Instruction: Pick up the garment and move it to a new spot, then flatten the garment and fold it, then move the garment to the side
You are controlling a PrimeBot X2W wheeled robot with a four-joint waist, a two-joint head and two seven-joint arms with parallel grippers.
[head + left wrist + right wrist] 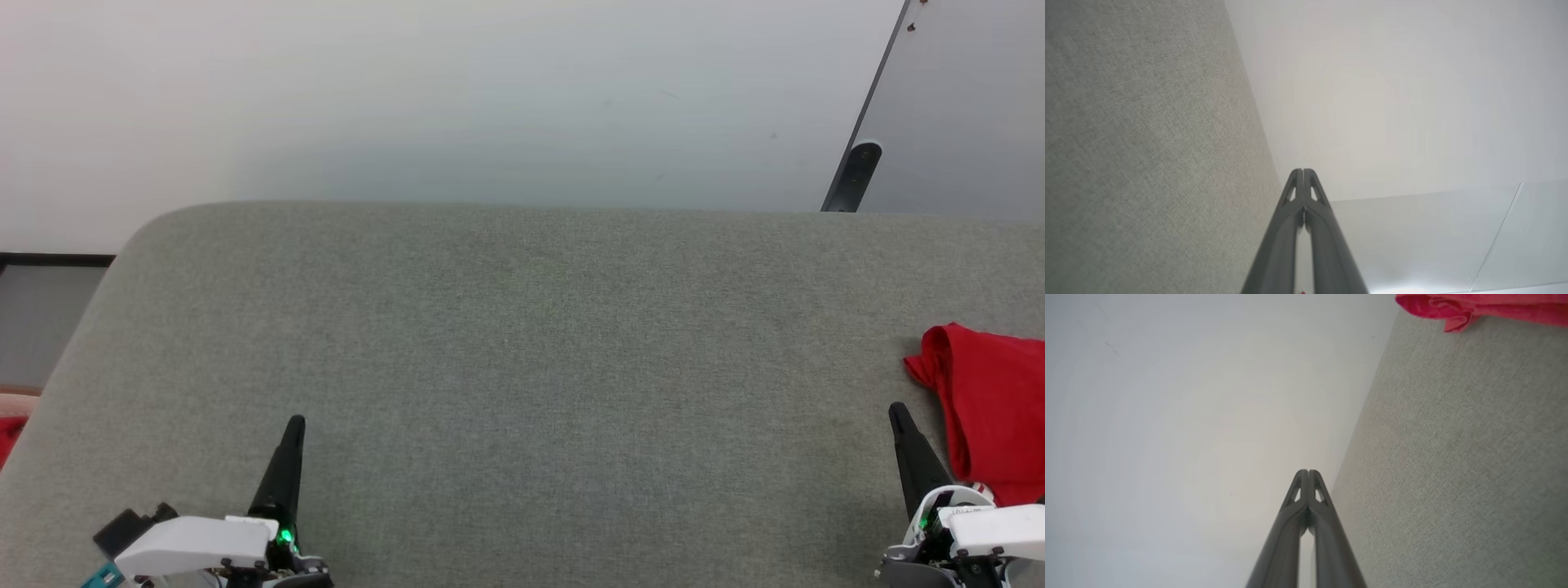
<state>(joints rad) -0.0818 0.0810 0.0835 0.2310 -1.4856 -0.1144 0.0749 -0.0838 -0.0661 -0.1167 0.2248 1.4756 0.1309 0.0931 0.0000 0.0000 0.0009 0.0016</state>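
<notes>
Garment (994,408) lies folded just to the right of the right hand (898,411), plain red folds showing. That one and the left hand (295,422) are both clenched, empty.

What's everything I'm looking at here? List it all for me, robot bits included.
padded surface: one, grey fabric, across the middle and foreground.
garment: one, red, folded at the surface's right edge, next to the right gripper.
wall: one, white, behind the surface.
panel: one, grey with a dark edge, upper right.
red patch: one, red, past the surface's left edge; cannot tell what it is.
left gripper: one, dark fingers shut, white body, lower left, holding nothing.
right gripper: one, dark fingers shut, white body, lower right, holding nothing.
</notes>
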